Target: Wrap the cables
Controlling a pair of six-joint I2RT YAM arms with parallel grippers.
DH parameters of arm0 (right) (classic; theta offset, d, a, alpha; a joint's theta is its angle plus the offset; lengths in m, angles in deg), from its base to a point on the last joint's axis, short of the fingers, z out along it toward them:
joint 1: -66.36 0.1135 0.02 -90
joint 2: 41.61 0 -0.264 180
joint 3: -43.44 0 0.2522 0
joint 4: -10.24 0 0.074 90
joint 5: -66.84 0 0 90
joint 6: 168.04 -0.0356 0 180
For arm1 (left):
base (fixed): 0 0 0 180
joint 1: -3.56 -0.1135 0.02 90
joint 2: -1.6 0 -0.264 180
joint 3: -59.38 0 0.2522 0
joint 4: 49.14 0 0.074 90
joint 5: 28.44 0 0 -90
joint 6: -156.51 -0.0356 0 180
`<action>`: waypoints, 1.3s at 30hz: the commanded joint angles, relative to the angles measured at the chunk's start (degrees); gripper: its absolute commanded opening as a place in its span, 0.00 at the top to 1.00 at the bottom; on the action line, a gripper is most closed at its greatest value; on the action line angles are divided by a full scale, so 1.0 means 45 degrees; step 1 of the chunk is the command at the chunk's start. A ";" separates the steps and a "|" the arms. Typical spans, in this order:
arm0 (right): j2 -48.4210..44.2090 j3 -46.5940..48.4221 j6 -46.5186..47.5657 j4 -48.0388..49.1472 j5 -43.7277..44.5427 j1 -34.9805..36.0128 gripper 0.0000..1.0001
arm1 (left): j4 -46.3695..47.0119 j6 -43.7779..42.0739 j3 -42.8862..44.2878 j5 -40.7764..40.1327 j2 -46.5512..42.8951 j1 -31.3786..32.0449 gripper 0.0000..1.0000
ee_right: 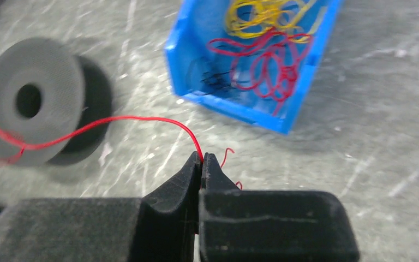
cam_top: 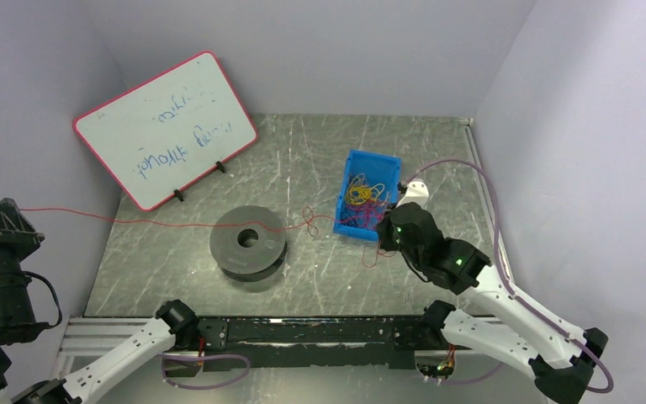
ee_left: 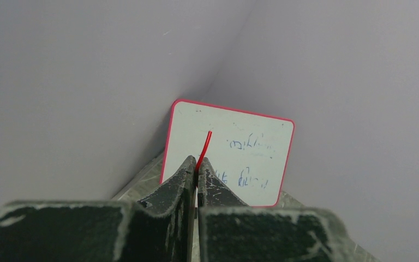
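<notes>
The thin red wire (cam_top: 160,221) runs slack from my left gripper (cam_top: 0,215) at the far left, over the dark grey spool (cam_top: 248,242), through a small kink (cam_top: 309,220), to my right gripper (cam_top: 384,229). The left gripper (ee_left: 197,164) is shut on the red wire; a short end (ee_left: 206,144) sticks out past its tips. The right gripper (ee_right: 202,158) is shut on the red wire (ee_right: 114,123), which arcs left to the spool (ee_right: 38,98). A short loose tail (ee_right: 226,155) curls beside its right finger. The spool lies flat on the table.
A blue bin (cam_top: 349,225) holding a tangle of yellow, red and black wires (cam_top: 363,195) stands just behind the right gripper; it also shows in the right wrist view (ee_right: 223,106). A red-framed whiteboard (cam_top: 166,130) leans at the back left. Walls enclose the table on three sides.
</notes>
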 commanded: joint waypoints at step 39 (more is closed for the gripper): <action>0.2114 -0.2711 -0.1900 0.2255 -0.0660 -1.0013 0.71 | 0.0062 -0.1496 0.1999 0.0240 -0.0922 -0.0020 0.93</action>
